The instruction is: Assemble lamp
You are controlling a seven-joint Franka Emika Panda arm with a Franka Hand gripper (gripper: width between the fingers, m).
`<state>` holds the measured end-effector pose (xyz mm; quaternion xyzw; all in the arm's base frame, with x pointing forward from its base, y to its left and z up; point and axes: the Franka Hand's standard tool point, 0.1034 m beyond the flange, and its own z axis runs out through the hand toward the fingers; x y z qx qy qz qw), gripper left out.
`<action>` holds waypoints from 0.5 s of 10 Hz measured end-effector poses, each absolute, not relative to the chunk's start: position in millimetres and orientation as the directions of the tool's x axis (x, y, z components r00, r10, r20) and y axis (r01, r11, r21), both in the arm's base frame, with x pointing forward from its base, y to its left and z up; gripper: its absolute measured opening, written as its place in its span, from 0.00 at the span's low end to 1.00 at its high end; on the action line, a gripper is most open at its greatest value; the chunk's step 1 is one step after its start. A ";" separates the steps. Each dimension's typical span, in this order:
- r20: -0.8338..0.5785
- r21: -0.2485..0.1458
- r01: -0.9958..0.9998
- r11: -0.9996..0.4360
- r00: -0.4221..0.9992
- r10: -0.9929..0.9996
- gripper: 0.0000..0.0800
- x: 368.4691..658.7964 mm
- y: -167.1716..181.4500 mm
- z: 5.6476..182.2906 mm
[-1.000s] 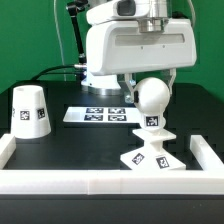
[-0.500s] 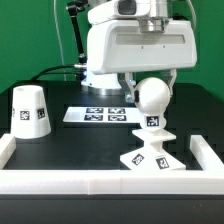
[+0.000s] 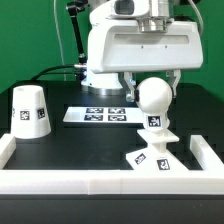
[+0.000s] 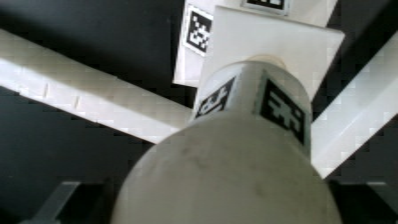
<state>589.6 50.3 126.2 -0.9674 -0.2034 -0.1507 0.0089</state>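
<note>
Left of centre in my frame lies the thin flat white marker board (image 3: 100,115) on the black tabletop (image 3: 70,145), with a white raised rail (image 3: 100,183) along the bottom.

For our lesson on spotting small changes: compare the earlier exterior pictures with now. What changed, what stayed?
Very little. The gripper has kept the same opening and still holds the bulb. The bulb stays upright on the base; the shade and the marker board have not moved.
</note>
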 end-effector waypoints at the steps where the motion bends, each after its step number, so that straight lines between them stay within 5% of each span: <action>1: 0.297 0.035 0.371 -0.928 0.883 0.364 0.72 589.8 51.8 126.2; 5: 0.299 0.004 0.279 -0.960 0.916 0.267 0.72 589.8 51.8 126.2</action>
